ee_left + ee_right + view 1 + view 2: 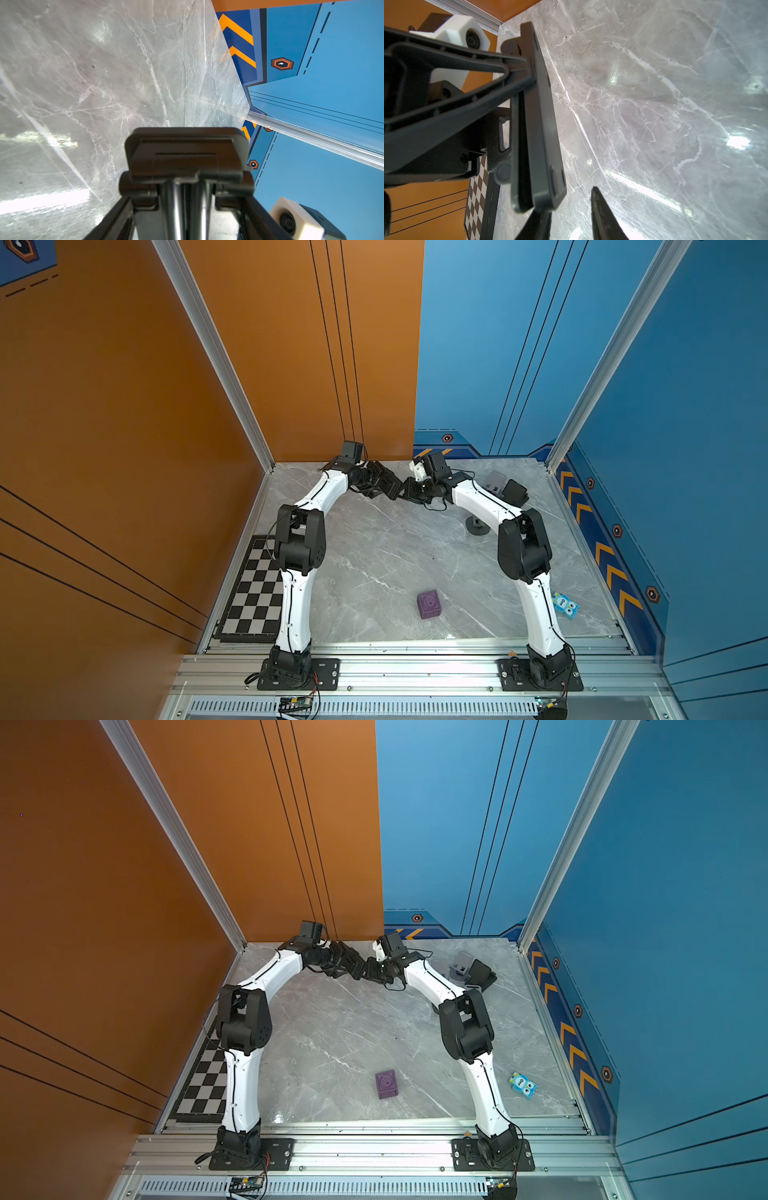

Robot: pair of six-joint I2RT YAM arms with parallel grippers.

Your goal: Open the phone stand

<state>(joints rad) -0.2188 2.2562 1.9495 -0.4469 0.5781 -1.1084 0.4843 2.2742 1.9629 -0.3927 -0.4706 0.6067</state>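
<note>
The marble bench (374, 556) lies below both arms. The black phone stand (187, 158) is clamped between the left gripper's (187, 187) fingers. Facing it, the right gripper (569, 205) has its jaws apart, one finger just beside the stand's flat plate.

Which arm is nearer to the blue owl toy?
Right. The right arm passes just beside the blue owl toy; the left arm stands across the table, by the checkerboard.
</note>
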